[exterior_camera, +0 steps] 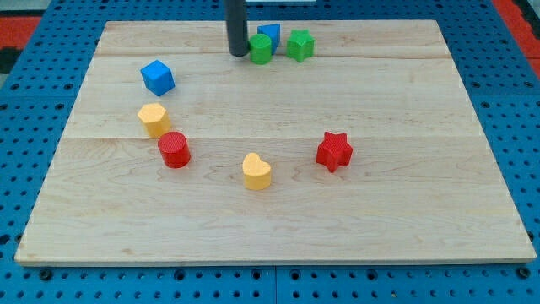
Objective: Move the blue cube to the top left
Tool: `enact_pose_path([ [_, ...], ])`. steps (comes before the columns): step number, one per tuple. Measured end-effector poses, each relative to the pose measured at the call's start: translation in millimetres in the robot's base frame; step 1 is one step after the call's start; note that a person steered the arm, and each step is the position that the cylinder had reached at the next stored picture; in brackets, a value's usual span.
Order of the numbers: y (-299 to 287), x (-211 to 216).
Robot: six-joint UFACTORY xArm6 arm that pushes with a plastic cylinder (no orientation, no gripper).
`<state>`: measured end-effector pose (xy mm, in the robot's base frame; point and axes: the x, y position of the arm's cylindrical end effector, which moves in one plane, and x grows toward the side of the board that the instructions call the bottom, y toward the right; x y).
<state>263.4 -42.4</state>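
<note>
The blue cube [157,77] sits on the wooden board [278,211] at the view's upper left. My tip [238,54] rests near the view's top centre, well to the right of the blue cube and just left of a green cylinder [261,49]. A second blue block [270,35] stands behind the green cylinder, partly hidden; its shape is unclear.
A green star-like block [299,45] lies right of the green cylinder. A yellow hexagonal block [154,119] and a red cylinder [175,149] lie below the blue cube. A yellow heart-shaped block [256,171] sits at bottom centre, a red star [334,151] to its right.
</note>
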Motion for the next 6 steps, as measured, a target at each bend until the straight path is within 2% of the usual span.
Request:
enact_pose_path([
  [2, -11, 69],
  [3, -70, 85],
  [5, -174, 76],
  [6, -169, 39],
])
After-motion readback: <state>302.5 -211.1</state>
